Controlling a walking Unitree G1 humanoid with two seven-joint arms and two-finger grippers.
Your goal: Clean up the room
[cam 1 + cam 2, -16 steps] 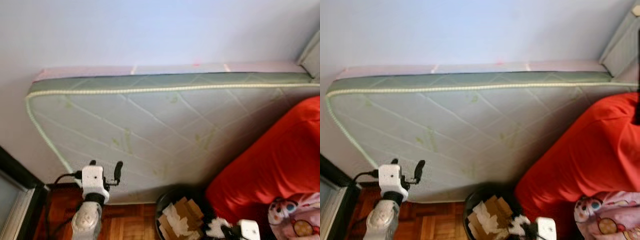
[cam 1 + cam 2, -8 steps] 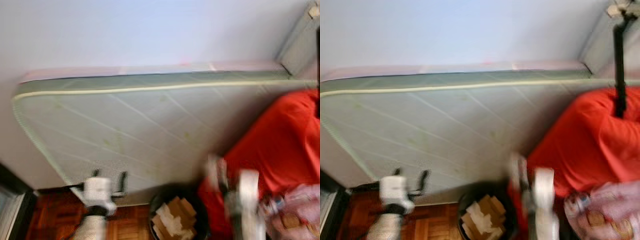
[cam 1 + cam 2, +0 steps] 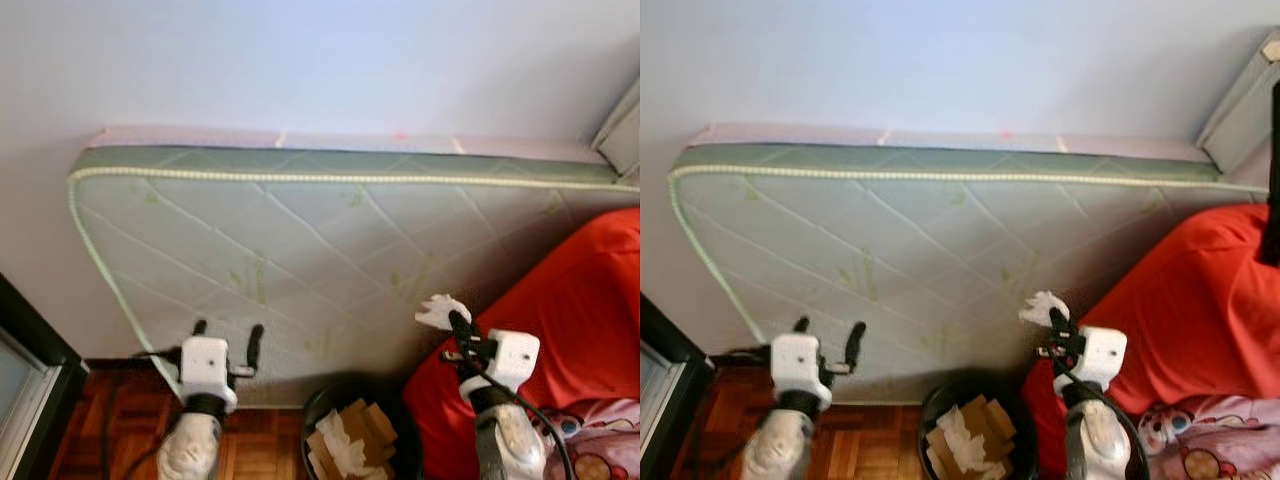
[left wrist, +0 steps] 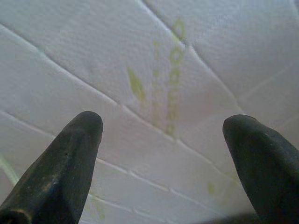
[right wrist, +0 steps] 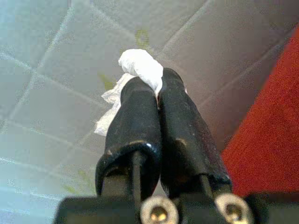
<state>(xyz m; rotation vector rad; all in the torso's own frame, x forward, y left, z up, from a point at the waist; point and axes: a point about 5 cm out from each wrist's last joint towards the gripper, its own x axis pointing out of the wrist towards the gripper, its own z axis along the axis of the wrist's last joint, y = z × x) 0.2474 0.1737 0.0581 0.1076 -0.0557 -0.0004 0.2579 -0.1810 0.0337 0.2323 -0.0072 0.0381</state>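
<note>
My right gripper [image 3: 452, 320] is shut on a crumpled white tissue [image 3: 436, 308], held up in front of the quilted mattress [image 3: 330, 250] and above the right rim of a black trash bin [image 3: 360, 435]. In the right wrist view the tissue [image 5: 140, 65] sticks out past the closed fingertips [image 5: 156, 88]. The bin holds cardboard pieces and white paper. My left gripper [image 3: 227, 332] stands open close to the mattress, left of the bin, with nothing between its fingers [image 4: 70, 158].
A pale green mattress leans on its side against the light wall. A red cover [image 3: 560, 300] drapes over furniture at the right, with a patterned pink cloth [image 3: 600, 450] below it. Wood floor [image 3: 110, 430] and a dark frame [image 3: 30, 340] lie at the lower left.
My right gripper has risen from low beside the bin to mid-height, carrying the white tissue. The camera shifted sideways and back. The left gripper has also risen.
</note>
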